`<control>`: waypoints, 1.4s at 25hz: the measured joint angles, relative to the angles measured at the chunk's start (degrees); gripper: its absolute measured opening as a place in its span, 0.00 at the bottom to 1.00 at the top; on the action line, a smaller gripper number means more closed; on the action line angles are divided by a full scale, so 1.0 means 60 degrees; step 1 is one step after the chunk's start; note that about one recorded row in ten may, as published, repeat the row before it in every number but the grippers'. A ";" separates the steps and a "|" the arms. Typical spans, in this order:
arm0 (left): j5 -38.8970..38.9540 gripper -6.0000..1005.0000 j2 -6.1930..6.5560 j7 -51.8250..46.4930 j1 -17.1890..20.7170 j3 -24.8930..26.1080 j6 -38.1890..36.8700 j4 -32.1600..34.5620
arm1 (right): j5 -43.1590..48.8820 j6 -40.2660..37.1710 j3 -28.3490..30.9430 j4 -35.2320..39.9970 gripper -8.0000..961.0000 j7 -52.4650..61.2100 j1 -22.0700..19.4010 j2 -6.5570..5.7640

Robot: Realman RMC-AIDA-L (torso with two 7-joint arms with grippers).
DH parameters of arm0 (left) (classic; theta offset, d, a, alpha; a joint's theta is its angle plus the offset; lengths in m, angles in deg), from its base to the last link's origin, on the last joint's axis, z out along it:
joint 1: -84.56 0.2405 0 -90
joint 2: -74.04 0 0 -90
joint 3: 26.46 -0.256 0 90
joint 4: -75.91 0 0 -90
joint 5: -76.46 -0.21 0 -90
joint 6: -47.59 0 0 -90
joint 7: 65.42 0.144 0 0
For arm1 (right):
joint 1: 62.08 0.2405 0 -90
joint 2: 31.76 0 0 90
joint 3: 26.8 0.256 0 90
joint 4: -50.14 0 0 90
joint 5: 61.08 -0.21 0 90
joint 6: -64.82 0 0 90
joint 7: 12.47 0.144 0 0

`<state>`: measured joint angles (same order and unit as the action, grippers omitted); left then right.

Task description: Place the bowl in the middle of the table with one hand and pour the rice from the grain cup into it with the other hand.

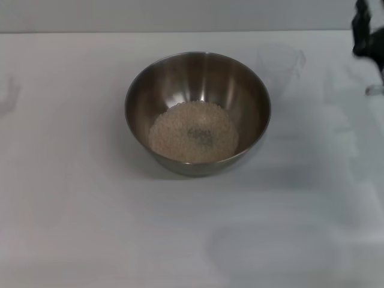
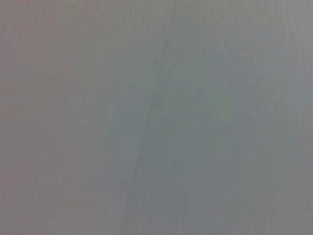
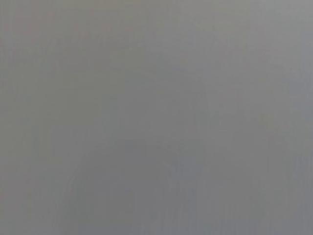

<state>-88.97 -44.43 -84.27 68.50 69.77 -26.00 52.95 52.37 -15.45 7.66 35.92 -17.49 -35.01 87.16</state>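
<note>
The right gripper (image 1: 367, 36), a black jawed unit, sits raised at the far right edge of the head view, only partly in frame; whether its jaws are apart or together cannot be told. The left gripper appears in no view. Both wrist views show only a plain grey surface with no distinguishable object.

The small transparent plastic grain cup (image 1: 279, 65) stands upright on the table near the right gripper, toward the robot's left of it, apart from it, and appears to hold nothing. Further left of the gripper and nearer the robot, 1 large round brushed stainless-steel bowl (image 1: 198, 111) rests on the plain white-grey matte table (image 1: 72, 210), about mid-table. The cup stands just beside the bowl's far-right rim.

The rice (image 1: 193, 140), fine pale beige grains, lies in a round mass covering the bowl's narrow base.
</note>
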 joint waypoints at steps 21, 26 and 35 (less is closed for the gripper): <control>0.0041 0.84 -0.0028 0.0606 -0.0085 -0.0068 -0.0391 0.0119 | -0.0022 -0.1259 0.0774 0.1072 0.64 0.0979 0.1851 -0.0045; 0.0045 0.84 -0.0029 0.0649 -0.0088 -0.0057 -0.0392 0.0117 | -0.0026 -0.1067 0.0786 0.1155 0.64 0.1067 0.2057 -0.0073; 0.0047 0.84 -0.0018 0.0768 -0.0226 0.0004 -0.0392 0.0086 | -0.0028 -0.0999 0.0808 0.1206 0.64 0.1040 0.2116 -0.0055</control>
<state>-88.68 -44.54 -79.66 67.15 69.79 -28.34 53.47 52.20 -21.45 12.50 43.16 -11.25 -22.31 86.83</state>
